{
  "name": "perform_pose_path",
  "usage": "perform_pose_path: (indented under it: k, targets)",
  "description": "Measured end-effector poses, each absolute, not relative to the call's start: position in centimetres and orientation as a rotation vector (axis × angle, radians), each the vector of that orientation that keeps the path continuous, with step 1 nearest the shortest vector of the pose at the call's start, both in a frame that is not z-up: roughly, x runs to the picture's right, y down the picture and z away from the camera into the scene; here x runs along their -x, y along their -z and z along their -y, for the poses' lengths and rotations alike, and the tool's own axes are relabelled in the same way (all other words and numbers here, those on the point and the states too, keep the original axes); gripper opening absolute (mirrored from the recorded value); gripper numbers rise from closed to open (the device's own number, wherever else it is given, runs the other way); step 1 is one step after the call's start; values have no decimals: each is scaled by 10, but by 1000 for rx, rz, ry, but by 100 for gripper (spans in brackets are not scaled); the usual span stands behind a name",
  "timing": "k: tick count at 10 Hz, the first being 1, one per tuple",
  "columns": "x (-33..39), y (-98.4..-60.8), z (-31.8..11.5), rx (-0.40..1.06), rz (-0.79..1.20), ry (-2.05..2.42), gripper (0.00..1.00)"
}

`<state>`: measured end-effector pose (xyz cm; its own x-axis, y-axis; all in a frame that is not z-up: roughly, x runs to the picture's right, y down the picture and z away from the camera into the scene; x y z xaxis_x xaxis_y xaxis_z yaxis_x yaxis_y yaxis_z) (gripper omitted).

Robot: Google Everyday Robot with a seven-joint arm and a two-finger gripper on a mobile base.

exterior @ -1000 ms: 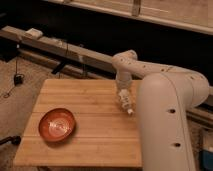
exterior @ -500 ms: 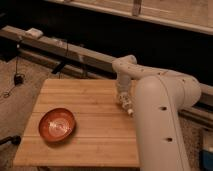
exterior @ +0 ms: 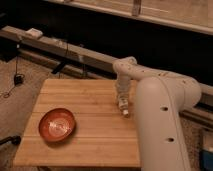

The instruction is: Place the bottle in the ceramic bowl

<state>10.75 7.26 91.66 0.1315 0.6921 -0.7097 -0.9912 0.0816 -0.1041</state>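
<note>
Atop one table (exterior: pixel 95 146), one bowl (exterior: pixel 57 124), one hand (exterior: pixel 121 96) at one bottle (exterior: pixel 124 109)

no legible text, even on gripper (exterior: pixel 122 99) by bottle (exterior: pixel 125 111)

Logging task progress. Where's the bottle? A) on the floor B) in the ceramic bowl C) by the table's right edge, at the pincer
C: the bottle shows just below the pincer near the wooden table's right edge, far from the empty ceramic bowl at left.
</note>
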Motion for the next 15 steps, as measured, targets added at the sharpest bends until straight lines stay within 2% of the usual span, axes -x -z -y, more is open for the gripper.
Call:
perform_pose_path:
  k: [2, 3, 11, 15]
  targets:
    - [-82, -885, -61, 672, -519, -1348, 4]
    - [-63, -866, -59, 679, -501, -1327, 0]
    - [166, -769, -74, 834, -327, -932, 0]
    - [213, -734, -97, 900, -285, -798, 0]
